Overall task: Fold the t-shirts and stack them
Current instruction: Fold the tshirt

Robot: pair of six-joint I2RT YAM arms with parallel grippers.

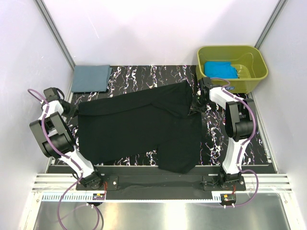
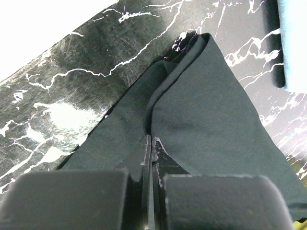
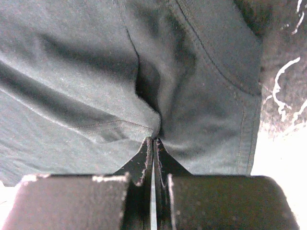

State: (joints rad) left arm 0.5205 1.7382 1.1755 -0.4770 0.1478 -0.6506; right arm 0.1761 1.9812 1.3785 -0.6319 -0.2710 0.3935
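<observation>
The large black t-shirt (image 1: 139, 127) lies spread across the marbled table, folded lengthwise. At its left edge my left gripper (image 1: 75, 109) is shut on the cloth; the left wrist view shows the black t-shirt (image 2: 201, 110) pinched into a ridge at the gripper (image 2: 150, 140). My right gripper (image 1: 196, 103) is shut on the shirt's far right part near a sleeve; in the right wrist view the black t-shirt (image 3: 96, 72) bunches at the closed gripper (image 3: 153, 140). A folded slate grey-blue t-shirt (image 1: 91, 77) lies at the back left. A turquoise-blue t-shirt (image 1: 219, 68) sits in the tub.
The olive-green tub (image 1: 253, 72) stands at the back right, just beyond the right gripper. White walls close in the table on three sides. Bare marbled tabletop (image 1: 139, 76) shows behind the black shirt and along its right side.
</observation>
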